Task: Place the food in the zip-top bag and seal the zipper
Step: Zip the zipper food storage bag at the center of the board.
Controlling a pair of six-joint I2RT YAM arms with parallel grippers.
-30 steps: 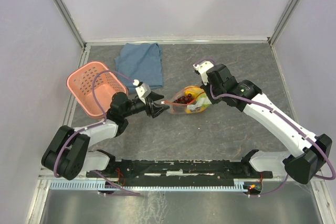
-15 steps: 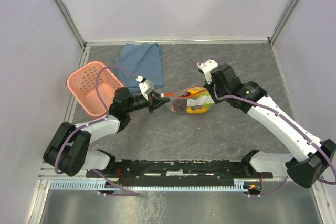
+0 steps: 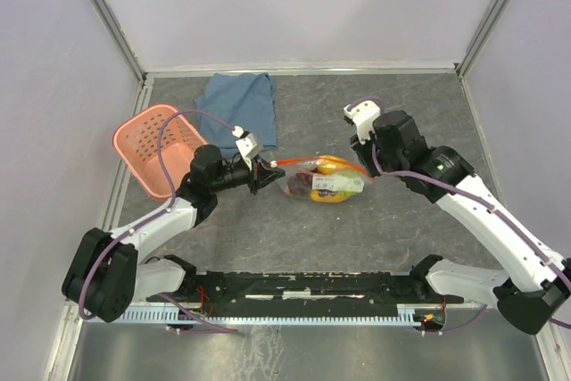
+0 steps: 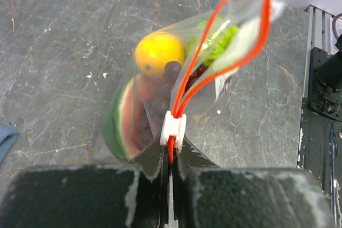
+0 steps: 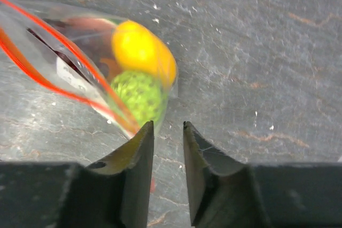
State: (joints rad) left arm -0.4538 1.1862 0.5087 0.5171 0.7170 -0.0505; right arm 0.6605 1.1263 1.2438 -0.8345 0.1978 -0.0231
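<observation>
Sealing looks the step in hand: the food [image 3: 326, 168], yellow-orange round fruit [image 4: 158, 53] and green bumpy ball [image 5: 140, 93] included, sits inside the zip-top bag [image 3: 346, 187] on the tabletop [image 3: 401, 113]. The left arm's fingers [image 4: 149, 166] are clenched on the zipper [image 4: 265, 20] behind its white slider [image 4: 173, 128]; the right arm's fingers [image 5: 136, 153] stand apart, empty, beside the bag's far corner. Next, that end likely needs pinning so the slider can cross the gaping mouth

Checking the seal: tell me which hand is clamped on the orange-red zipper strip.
The left hand, shut on the thin orange-red plastic zipper strip just behind its white slider. The right hand stands parted beside the clear plastic bag, gripping nothing.
</observation>
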